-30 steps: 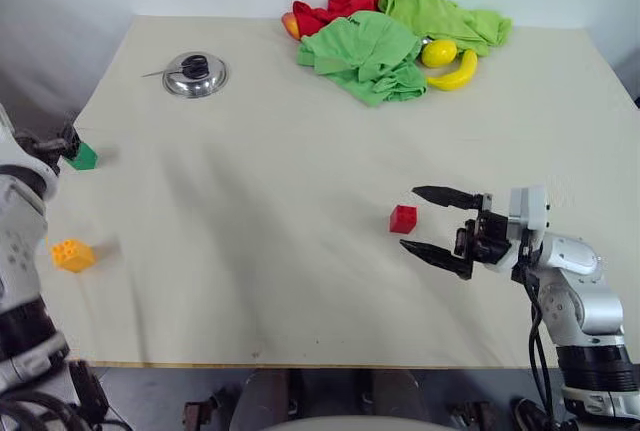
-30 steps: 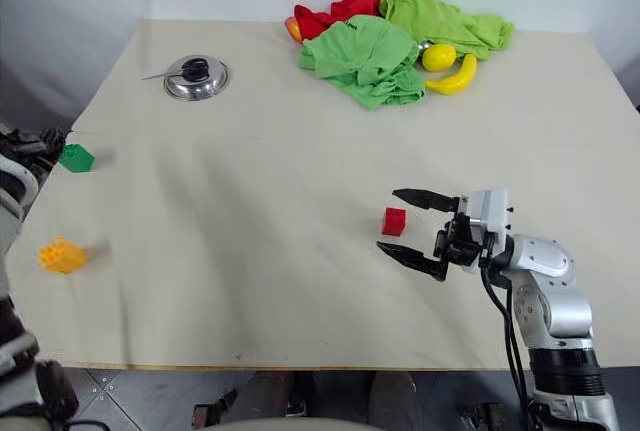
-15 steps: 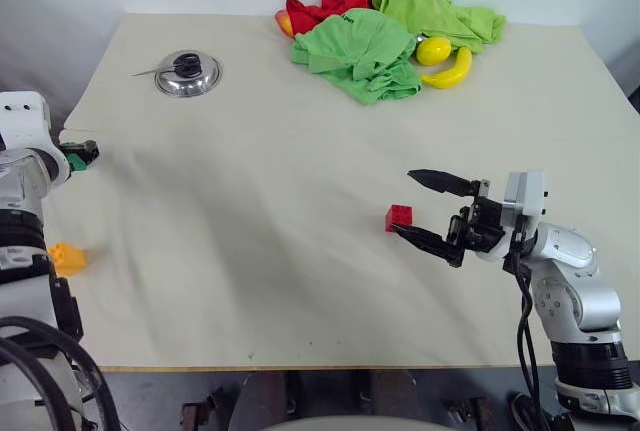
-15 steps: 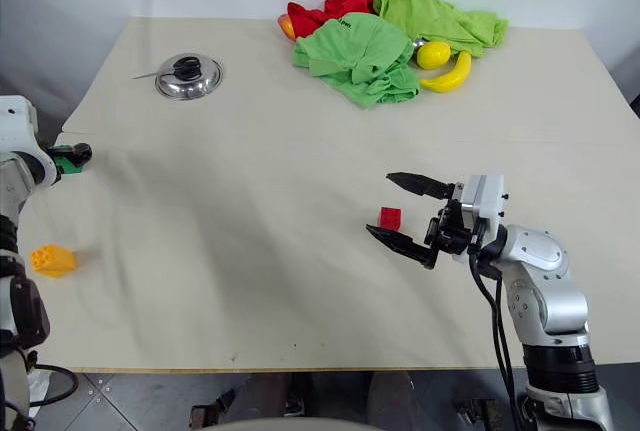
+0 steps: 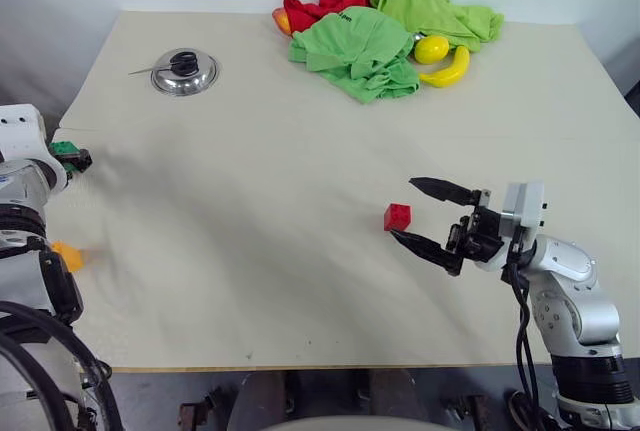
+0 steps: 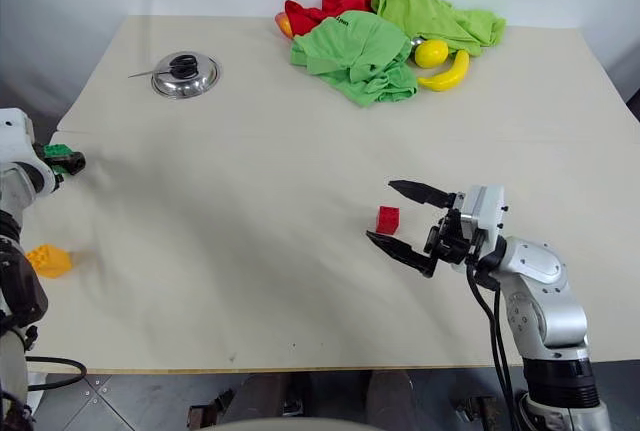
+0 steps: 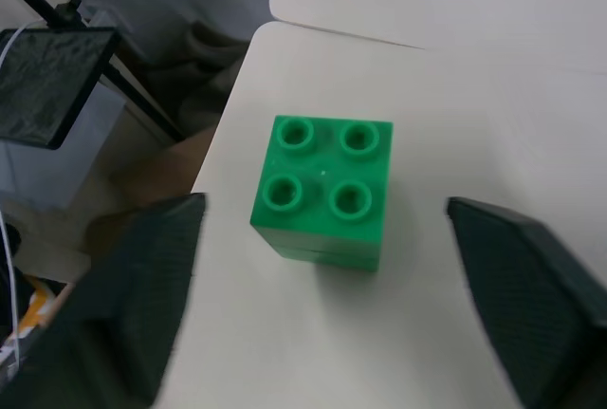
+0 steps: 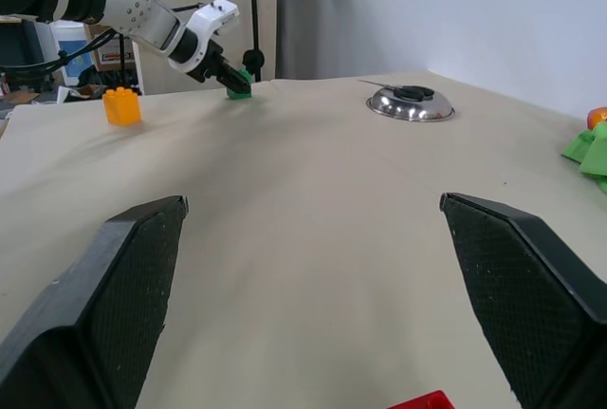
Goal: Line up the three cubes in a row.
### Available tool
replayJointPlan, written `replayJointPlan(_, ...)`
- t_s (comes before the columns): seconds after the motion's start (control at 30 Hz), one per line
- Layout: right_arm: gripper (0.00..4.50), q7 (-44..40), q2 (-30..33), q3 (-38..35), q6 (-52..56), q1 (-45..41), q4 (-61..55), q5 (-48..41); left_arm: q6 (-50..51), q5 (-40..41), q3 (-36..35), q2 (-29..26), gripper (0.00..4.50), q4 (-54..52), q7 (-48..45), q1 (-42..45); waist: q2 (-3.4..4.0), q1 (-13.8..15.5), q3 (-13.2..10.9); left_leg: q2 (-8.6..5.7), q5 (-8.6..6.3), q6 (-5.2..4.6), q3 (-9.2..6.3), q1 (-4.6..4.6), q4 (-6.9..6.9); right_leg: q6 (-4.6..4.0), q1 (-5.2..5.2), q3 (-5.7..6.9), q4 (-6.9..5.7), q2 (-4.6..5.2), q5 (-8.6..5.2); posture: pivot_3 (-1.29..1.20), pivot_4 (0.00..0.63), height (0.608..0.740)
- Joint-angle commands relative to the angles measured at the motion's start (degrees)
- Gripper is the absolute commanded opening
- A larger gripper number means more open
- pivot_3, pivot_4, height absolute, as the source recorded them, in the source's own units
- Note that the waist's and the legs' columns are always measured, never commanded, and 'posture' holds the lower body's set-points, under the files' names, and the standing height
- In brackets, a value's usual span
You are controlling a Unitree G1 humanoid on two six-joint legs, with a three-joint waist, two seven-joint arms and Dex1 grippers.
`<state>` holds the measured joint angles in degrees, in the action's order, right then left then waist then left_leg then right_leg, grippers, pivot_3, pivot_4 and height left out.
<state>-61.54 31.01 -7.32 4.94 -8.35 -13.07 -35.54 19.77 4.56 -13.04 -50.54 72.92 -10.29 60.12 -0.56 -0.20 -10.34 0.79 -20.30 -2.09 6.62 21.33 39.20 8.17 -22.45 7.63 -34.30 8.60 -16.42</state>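
Green cube (image 7: 323,193): at the worktop's (image 5: 250,251) left edge, between the parted, non-touching fingers of the left gripper (image 7: 332,324).
Orange-yellow cube (image 6: 48,260): near the same edge, closer to the robot.
Red cube (image 5: 397,217): mid-worktop, bare surface around, just before the wide-open right gripper (image 5: 432,221), which reaches level leftward.

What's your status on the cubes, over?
Left gripper open around green cube at table's left edge, not gripped. Right gripper open beside red cube. Orange-yellow cube untouched. Path clear.
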Motion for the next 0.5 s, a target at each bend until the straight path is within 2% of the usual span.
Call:
replayJointPlan(0.03, 4.5, 0.6, -0.3, -1.8, -1.3, 0.0, -1.2, -0.6, -2.5, -0.1, -0.9, -1.0, 2.97, -0.1, -1.1, 0.4, 0.0, 0.0, 0.0, 0.0, 0.0, 0.0, 0.05, -0.01, 0.0, 0.0, 0.0, 0.0, 0.0, 0.0, 0.0, 0.0, 0.15, 0.74)
replayJointPlan(0.2, 4.5, 1.0, 0.1, -1.9, -1.4, 0.2, -1.1, -0.3, -3.9, 0.0, -1.3, -1.0, 1.45, 0.0, -2.9, -0.4, -0.01, 0.0, 0.0, 0.02, 0.0, 0.0, 0.1, -0.01, 0.0, 0.0, -0.04, -0.03, -0.03, 0.0, 0.0, 0.0, 0.15, 0.74)
replayJointPlan(0.3, 4.5, 1.4, 0.4, -2.1, -1.5, 0.3, -1.1, 0.0, -5.6, 0.6, -1.5, -0.8, 1.45, -0.9, -7.6, -0.6, -0.01, 0.0, 0.0, 0.02, 0.0, 0.0, 0.16, -0.01, 0.01, 0.0, -0.06, -0.02, -0.06, 0.0, 0.0, 0.0, 0.15, 0.74)
replayJointPlan(0.4, 4.5, 1.0, 2.0, -3.7, -1.8, 1.5, -0.9, 0.4, -12.2, 4.7, -1.8, 1.1, 1.45, -7.2, -27.0, -0.3, -0.02, 0.3, 0.0, 0.01, 0.0, 0.0, 0.35, 0.01, 0.03, 0.0, -0.06, 0.0, -0.09, 0.01, 0.0, 0.0, 0.15, 0.74)
replayJointPlan(0.47, 4.5, 0.6, 3.2, -5.3, -1.9, 2.4, -0.7, 0.2, -12.4, 6.9, -1.0, 2.2, 1.45, -12.4, -37.6, -1.5, -0.03, 0.5, 0.0, 0.0, 0.0, 0.0, 0.41, 0.12, 0.13, -0.01, -0.06, 0.02, -0.12, 0.01, 0.0, 0.0, 0.15, 0.74)
replayJointPlan(0.5, 4.5, 0.2, 4.1, -6.6, -1.7, 3.1, -0.7, -0.2, -11.5, 9.1, 0.4, 3.0, 1.45, -19.1, -45.0, -4.0, -0.03, 0.3, 0.0, -0.01, 0.0, -0.01, 0.4, 0.14, 0.15, -0.01, -0.07, 0.02, -0.12, 0.02, 0.0, 0.0, 0.15, 0.74)
